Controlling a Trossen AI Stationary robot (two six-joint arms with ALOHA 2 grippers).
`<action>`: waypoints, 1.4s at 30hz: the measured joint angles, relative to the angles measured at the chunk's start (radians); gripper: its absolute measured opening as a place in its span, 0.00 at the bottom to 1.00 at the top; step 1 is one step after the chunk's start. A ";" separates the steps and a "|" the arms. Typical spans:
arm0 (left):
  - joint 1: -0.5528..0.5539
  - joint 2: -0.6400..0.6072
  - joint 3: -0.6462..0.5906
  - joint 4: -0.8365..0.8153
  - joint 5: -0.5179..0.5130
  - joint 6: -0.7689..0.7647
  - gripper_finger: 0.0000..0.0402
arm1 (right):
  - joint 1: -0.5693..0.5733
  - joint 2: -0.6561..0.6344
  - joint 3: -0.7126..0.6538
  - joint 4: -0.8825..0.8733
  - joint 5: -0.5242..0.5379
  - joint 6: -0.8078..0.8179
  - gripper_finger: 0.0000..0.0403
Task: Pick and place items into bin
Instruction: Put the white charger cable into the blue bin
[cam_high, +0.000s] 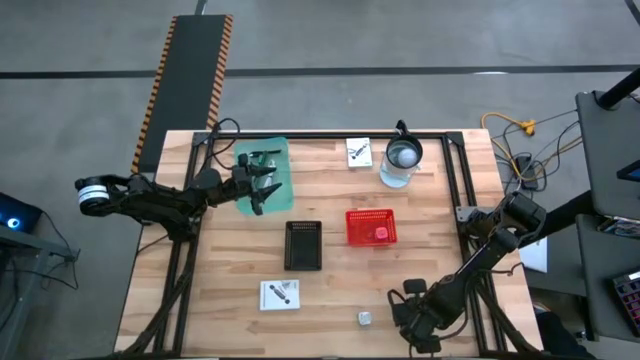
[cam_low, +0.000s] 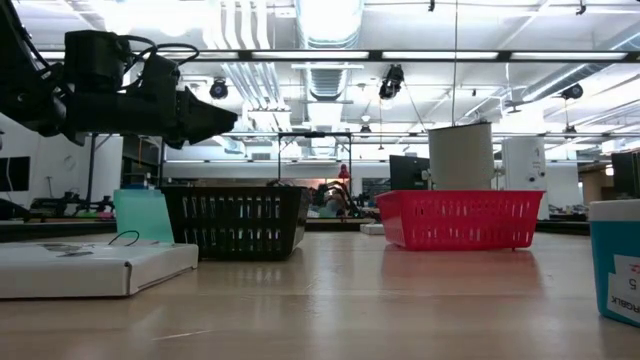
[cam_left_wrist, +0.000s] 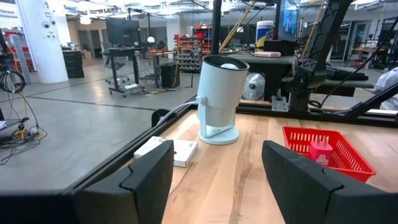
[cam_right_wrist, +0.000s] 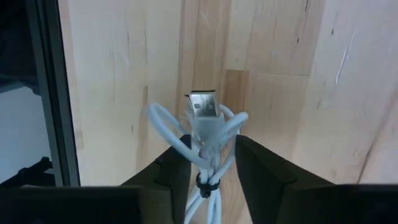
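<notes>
Right gripper (cam_right_wrist: 205, 165) is closing around a white USB cable bundle (cam_right_wrist: 202, 134); left gripper (cam_left_wrist: 217, 180) hangs wide open, empty, over the green mat (cam_high: 278, 160).

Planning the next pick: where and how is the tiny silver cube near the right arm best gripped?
Probably across two opposite side faces of the tiny silver cube, coming straight down: it sits low and alone on the wooden table, sides free. The nearby right tool is closing on a white cable bundle.
</notes>
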 joint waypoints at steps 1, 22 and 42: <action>0.000 0.000 0.000 0.000 0.000 0.000 0.57 | -0.001 0.000 0.000 0.000 0.000 -0.007 0.24; 0.000 0.000 0.000 0.001 0.000 0.000 0.57 | -0.040 -0.001 0.000 -0.008 0.029 -0.010 0.03; 0.000 0.000 0.000 0.001 0.000 0.000 0.57 | -0.044 -0.199 0.001 -0.007 0.395 -0.031 0.03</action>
